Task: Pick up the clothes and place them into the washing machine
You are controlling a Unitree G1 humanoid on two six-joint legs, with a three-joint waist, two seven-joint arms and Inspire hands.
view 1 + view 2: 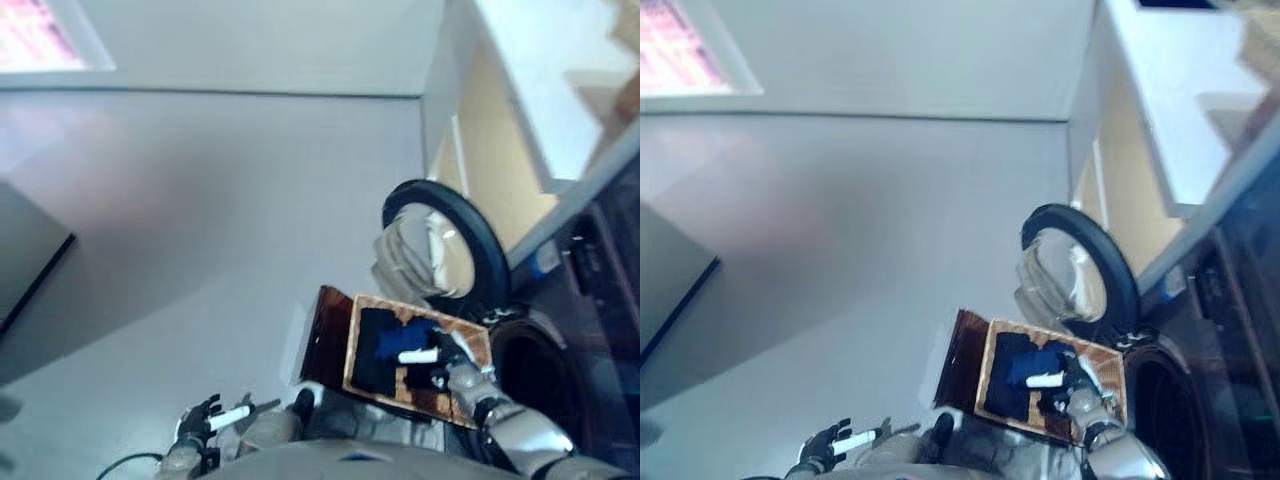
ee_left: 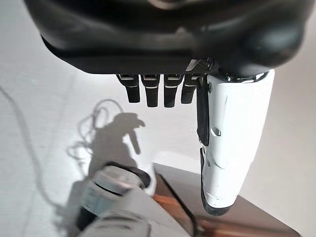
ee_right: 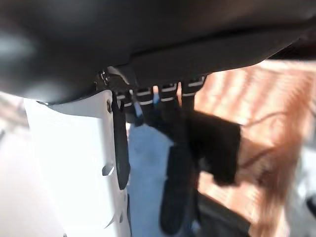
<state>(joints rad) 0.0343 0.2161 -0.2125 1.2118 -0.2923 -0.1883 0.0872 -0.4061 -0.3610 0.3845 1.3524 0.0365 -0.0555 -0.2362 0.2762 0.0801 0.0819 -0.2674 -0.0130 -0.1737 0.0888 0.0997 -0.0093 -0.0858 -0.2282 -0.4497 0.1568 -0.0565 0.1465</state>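
A shallow wicker basket rests on a low dark brown box beside the washing machine. Dark clothes and a blue garment lie in it. My right hand is over the basket, its fingers reaching down onto the clothes. In the right wrist view its fingers are straight, against the dark cloth and the blue cloth. The washing machine's round door stands open, and the dark drum opening lies just beyond the basket. My left hand hangs open and empty over the floor at the lower left.
Grey floor spreads to the left of the box. A dark piece of furniture stands at the left edge. A white worktop over pale cabinet fronts runs along the upper right, above the machine.
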